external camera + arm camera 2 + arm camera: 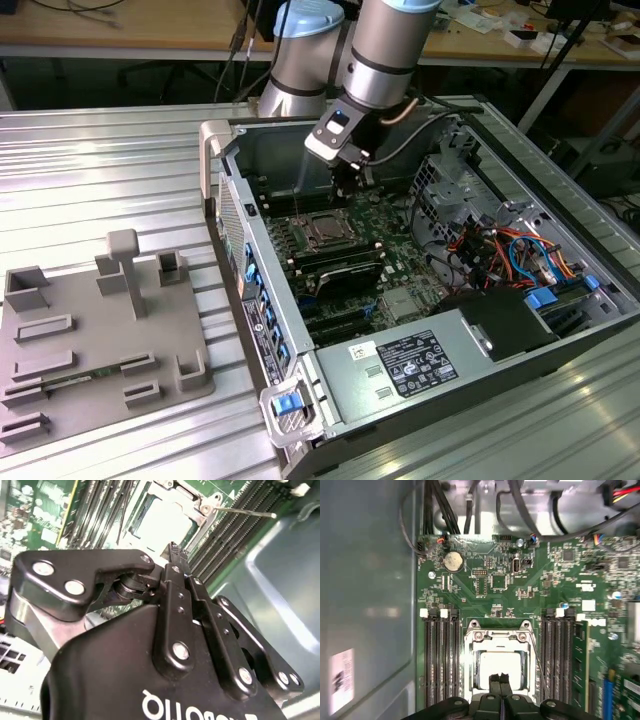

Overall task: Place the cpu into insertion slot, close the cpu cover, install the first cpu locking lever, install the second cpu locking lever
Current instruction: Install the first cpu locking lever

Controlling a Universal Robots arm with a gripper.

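the black 2-finger gripper (pixel 499 679) is held just above the square silver-ringed insertion slot (pixel 325 231) on the green motherboard (pixel 470 600) inside the open grey computer case (pixel 262 300). its fingers are pressed together, and nothing is seen between them. the small square cpu with the silver metal top (pixel 500 661) is seated in the slot, and the square silver sheet-metal cpu cover (pixel 497 636) is laid flat around it. a thin silver wire lever (pixel 245 512) is seen jutting over the long black memory slots (pixel 440 660).
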